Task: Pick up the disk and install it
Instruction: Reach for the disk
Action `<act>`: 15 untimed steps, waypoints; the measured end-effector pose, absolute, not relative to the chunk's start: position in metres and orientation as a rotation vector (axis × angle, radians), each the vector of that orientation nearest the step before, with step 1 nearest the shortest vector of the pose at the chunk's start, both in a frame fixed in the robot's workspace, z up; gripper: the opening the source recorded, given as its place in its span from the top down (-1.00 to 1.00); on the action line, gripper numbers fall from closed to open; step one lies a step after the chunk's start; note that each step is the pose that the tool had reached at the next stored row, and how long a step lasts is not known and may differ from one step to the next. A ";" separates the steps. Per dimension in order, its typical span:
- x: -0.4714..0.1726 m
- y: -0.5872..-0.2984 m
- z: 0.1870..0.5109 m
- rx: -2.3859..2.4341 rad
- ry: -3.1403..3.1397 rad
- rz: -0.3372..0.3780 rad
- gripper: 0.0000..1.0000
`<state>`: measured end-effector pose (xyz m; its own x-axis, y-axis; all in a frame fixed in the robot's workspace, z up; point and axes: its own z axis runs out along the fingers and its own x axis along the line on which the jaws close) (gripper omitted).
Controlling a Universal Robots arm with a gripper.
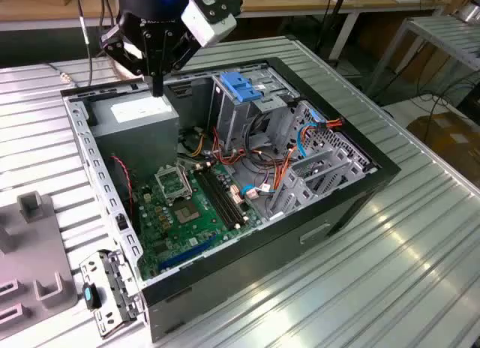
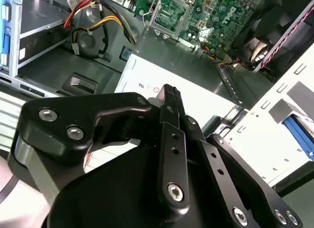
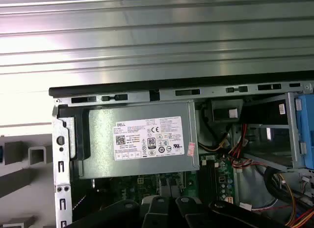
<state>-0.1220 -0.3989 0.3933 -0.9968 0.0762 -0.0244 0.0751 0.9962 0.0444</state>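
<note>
Now | claw [image 1: 156, 91] closed, empty, over power supply [image 1: 142, 121] | first wrist view: its sticker [image 3: 148, 138]

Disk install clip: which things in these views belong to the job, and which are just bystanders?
Job: gripper, shut, above the power supply; blue-topped drive cage; open computer case.
Bystanders: power supply; motherboard; grey fixture block; loose metal bracket on the table.

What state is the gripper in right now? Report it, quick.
Gripper: closed, holding nothing, above the grey power supply.
</note>
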 end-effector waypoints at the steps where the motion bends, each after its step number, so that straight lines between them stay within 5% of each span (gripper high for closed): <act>1: -0.122 -0.399 0.393 0.118 3.113 0.068 0.79; 15: -0.126 -0.399 0.393 0.118 3.112 0.068 0.79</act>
<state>-0.1258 -0.3990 0.3933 -0.9968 0.0763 -0.0245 0.0752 0.9962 0.0444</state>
